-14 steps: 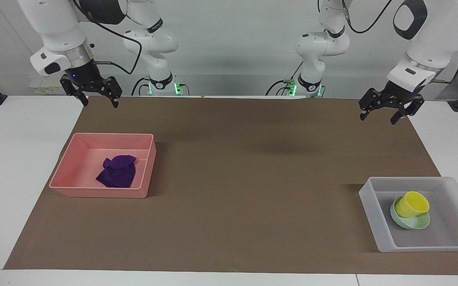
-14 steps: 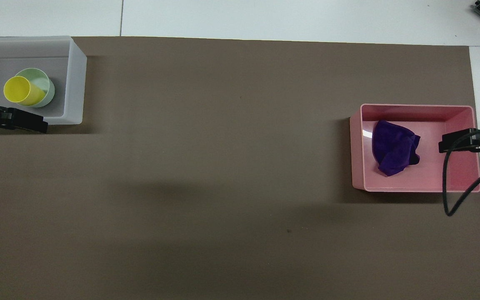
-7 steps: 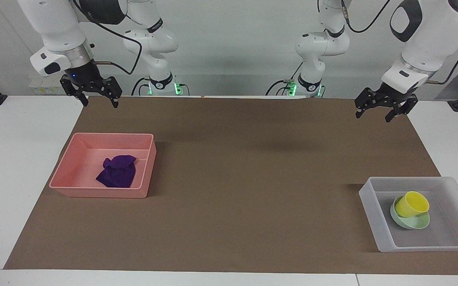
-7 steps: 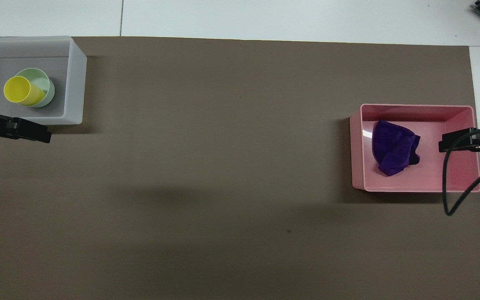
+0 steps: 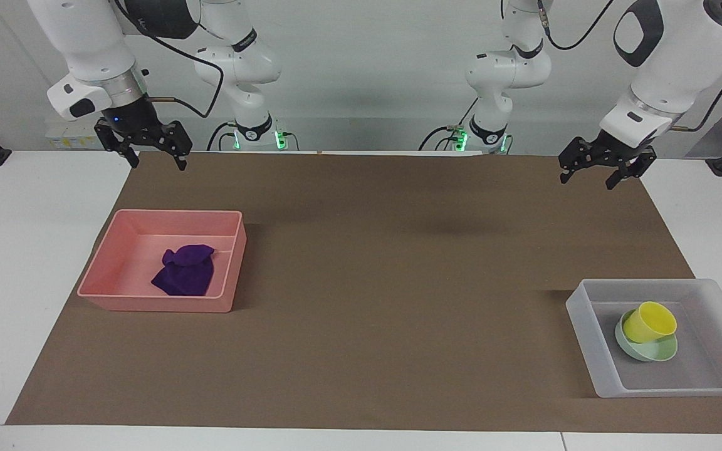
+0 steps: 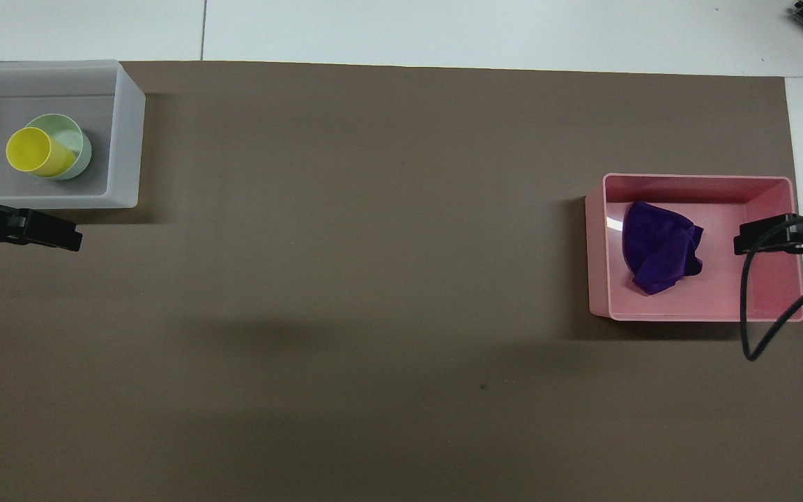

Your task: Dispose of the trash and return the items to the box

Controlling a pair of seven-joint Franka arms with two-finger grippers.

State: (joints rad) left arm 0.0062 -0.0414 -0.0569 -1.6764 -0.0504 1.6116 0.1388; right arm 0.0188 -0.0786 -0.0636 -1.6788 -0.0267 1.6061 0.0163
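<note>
No writing reads anywhere. Brown mat (image 5: pixel 398 282) fills mid-frame. Smooth pink tray (image 5: pixel 110 275), centre-left, holds the crumpled purple cloth (image 5: pixel 185 270). Translucent box (image 5: pixel 586 338), lower right, holds mint bowl (image 5: pixel 655 354) under yellow cup (image 5: pixel 649 321). Both the left gripper (image 5: pixel 586 173) and right gripper (image 5: pixel 155 158) hang spread, empty.

Cup (image 5: pixel 649 322) apparently tilted in bowl (image 5: pixel 647 347), in box (image 5: pixel 586 338) — cloth (image 5: pixel 185 269) in tray (image 5: pixel 107 269).

The yellow cup (image 5: pixel 649 322) covers part of the mint-green bowl (image 5: pixel 646 348). In the overhead view both grippers run off the frame's side edges, only one finger (image 6: pixel 44 233) showing.
</note>
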